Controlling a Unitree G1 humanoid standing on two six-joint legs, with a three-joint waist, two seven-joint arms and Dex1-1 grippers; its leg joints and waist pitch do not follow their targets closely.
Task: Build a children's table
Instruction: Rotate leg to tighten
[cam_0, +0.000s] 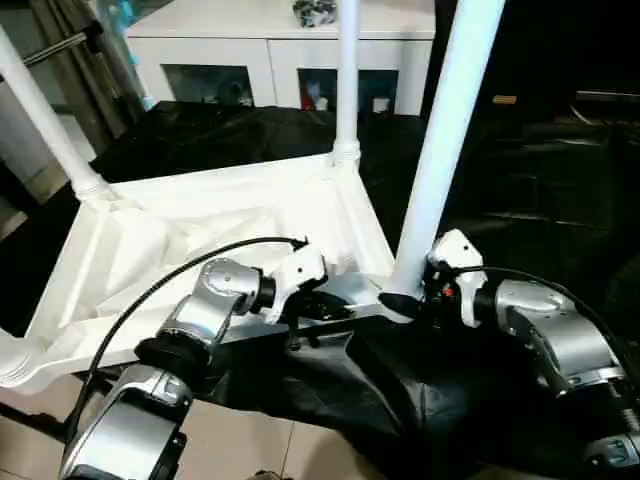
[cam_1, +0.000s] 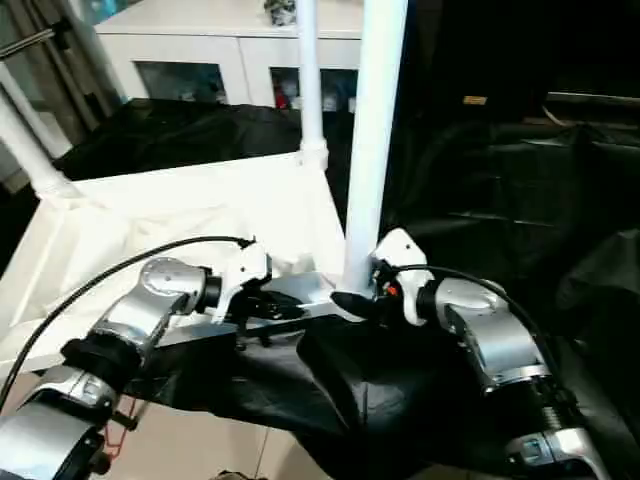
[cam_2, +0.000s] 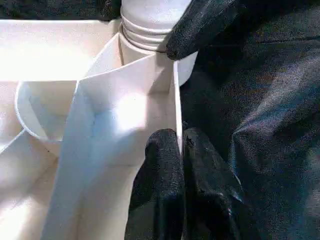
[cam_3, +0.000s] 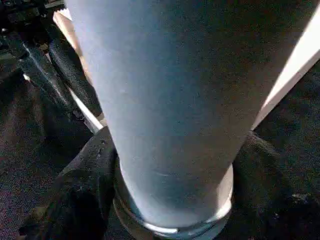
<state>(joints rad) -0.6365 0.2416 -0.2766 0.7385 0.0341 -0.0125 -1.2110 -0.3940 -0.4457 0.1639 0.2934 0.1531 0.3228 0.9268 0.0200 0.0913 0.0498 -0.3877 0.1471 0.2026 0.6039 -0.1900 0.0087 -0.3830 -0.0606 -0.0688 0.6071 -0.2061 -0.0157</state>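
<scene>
Tabletop (cam_0: 210, 240), white plastic, lies underside up on the black-draped work table (cam_0: 520, 200), its ribbed compartments holding nothing. Corner sockets carry upright legs: near leg (cam_0: 445, 140) at the corner closest to the robot, far leg (cam_0: 347, 75) at the corner behind it, and a third leg (cam_0: 40, 115) tilted at the far left corner. Left gripper (cam_2: 181, 150) is clamped on the thin near rim wall (cam_2: 176, 107) of the tabletop, one finger on each face. Right gripper (cam_3: 170, 200) straddles the base of the near leg, fingers (cam_3: 80, 195) on either side, touching it. Behind the work table stands a white cabinet (cam_0: 280, 45).
</scene>
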